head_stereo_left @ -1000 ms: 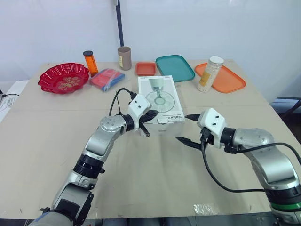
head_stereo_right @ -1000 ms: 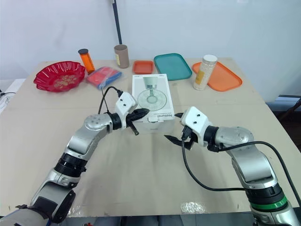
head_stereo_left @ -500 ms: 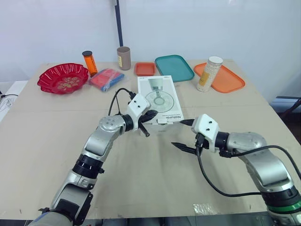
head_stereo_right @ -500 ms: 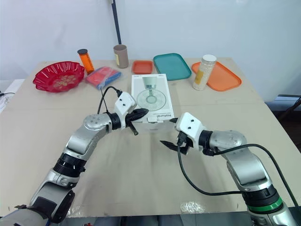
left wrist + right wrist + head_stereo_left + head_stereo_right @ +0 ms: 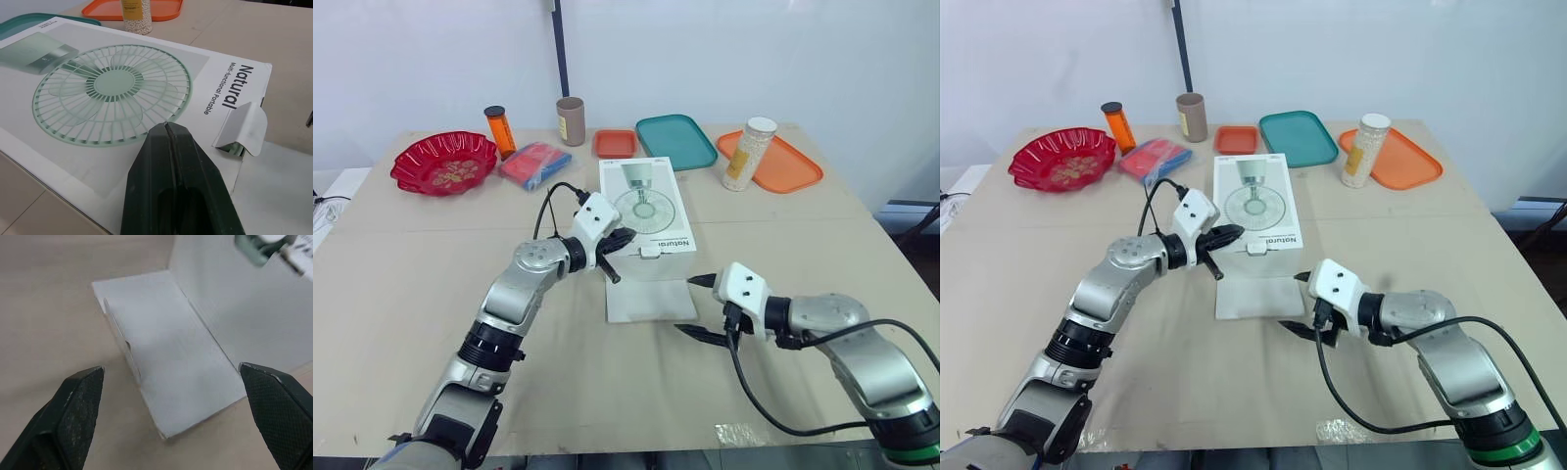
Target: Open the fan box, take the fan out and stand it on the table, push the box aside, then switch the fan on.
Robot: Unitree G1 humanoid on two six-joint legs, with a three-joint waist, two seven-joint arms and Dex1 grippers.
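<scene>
Nearest me, my right claw (image 5: 687, 305) hangs with its fingers wide apart just beside the front flap (image 5: 649, 299) of the fan box (image 5: 646, 201), which lies flat on the tabletop (image 5: 411, 274). The box itself lies mid-tabletop with my left claw (image 5: 626, 237) pinched together over its near left corner, and inside the opening I can make out no more than a sliver of green (image 5: 237, 150). Along the far edge, a jar of white beads (image 5: 749, 154) stands at the rim of the orange tray (image 5: 793, 168).

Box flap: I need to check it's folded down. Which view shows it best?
The right wrist view: the flap lies flat on the table, seen close. Both eye views show it smaller, in front of the fan box; the left wrist view catches a corner.
</scene>
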